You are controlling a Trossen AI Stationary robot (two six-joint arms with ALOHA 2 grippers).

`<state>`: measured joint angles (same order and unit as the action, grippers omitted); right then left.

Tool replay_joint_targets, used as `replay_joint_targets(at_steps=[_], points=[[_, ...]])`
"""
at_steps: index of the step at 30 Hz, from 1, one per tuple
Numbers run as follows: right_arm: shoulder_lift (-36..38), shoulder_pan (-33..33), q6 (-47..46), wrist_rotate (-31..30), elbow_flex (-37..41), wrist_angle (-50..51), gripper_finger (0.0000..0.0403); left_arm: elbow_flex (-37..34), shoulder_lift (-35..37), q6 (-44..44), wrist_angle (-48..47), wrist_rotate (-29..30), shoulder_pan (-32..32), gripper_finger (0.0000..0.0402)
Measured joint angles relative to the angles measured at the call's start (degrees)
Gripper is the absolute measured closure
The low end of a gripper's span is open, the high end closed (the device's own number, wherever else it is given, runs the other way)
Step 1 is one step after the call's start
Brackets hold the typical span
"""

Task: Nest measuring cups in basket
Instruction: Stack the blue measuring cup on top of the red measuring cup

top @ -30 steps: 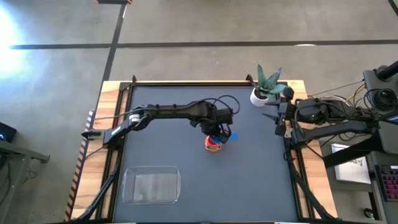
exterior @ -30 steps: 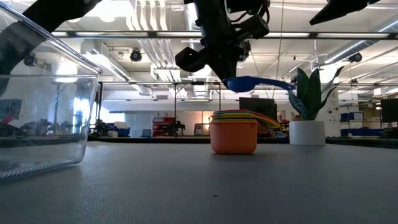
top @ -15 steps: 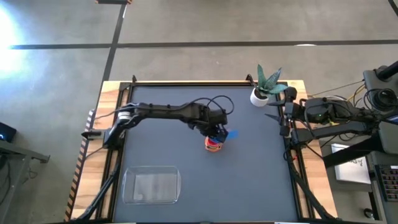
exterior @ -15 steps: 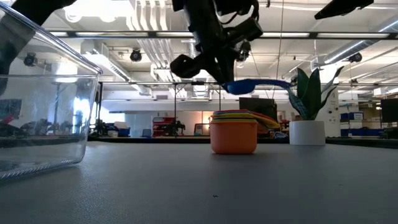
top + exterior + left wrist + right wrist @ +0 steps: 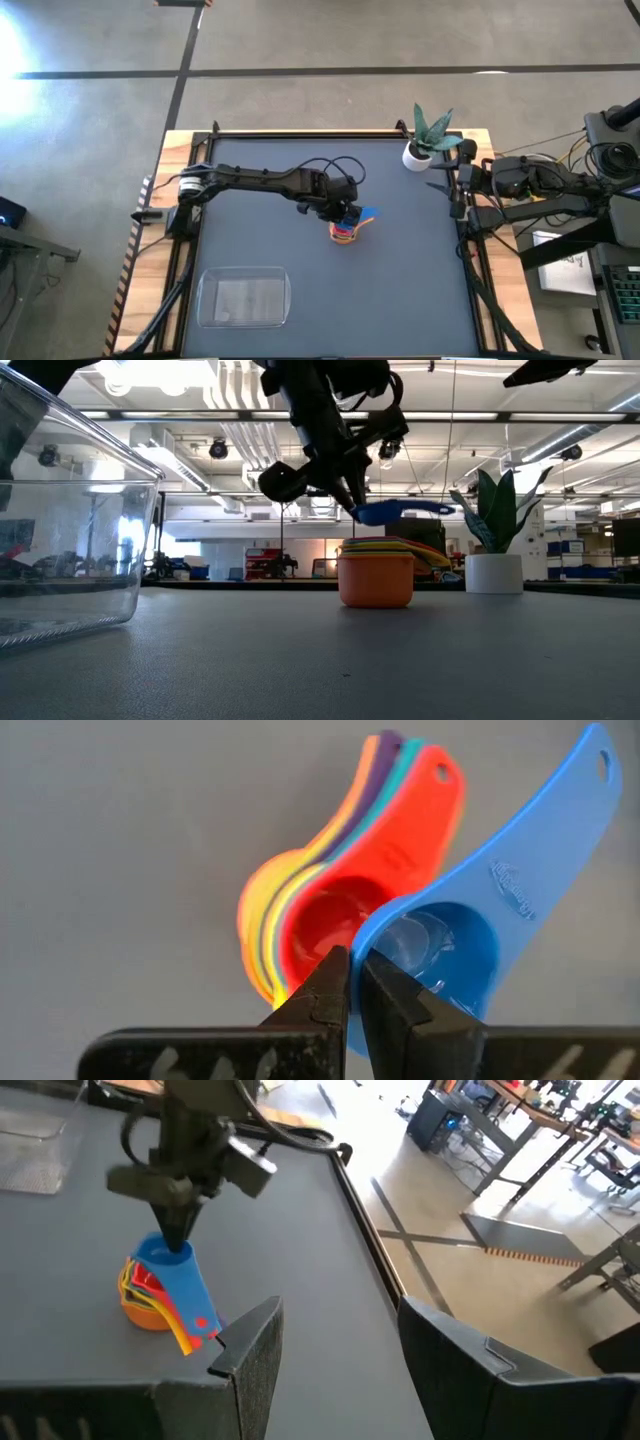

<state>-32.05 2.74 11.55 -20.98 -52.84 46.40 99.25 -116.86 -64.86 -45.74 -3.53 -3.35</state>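
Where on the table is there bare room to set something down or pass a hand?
Bare mat lies between the stack of measuring cups and the basket, and from the stack across to the table's right edge below the potted plant. It is crowded at the stack, where the left gripper holds the blue measuring cup.

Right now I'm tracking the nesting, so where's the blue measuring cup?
The blue cup hangs in the shut left gripper just above the nested stack near the table's centre, left of the plant pot in the low view.
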Motion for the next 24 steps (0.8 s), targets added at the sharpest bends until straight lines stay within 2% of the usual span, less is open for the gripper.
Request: replay_joint_targets(at_steps=[10,16,24], points=[[0.02,0.0,0.86,0.05,0.0,-0.03,0.0216,-1.27,-0.54,-1.52,-0.86,-0.02,0.23,0.0401],[0.0,0.0,0.95,0.12,0.0,-0.03,0.0216,-3.66,-0.61,-2.9,3.93,-1.88,0.11,0.0398],[0.0,0.0,0.46,0.15,0.0,-0.2,0.0216,-3.66,-0.61,-2.15,3.81,-1.47,0.27,0.0341]])
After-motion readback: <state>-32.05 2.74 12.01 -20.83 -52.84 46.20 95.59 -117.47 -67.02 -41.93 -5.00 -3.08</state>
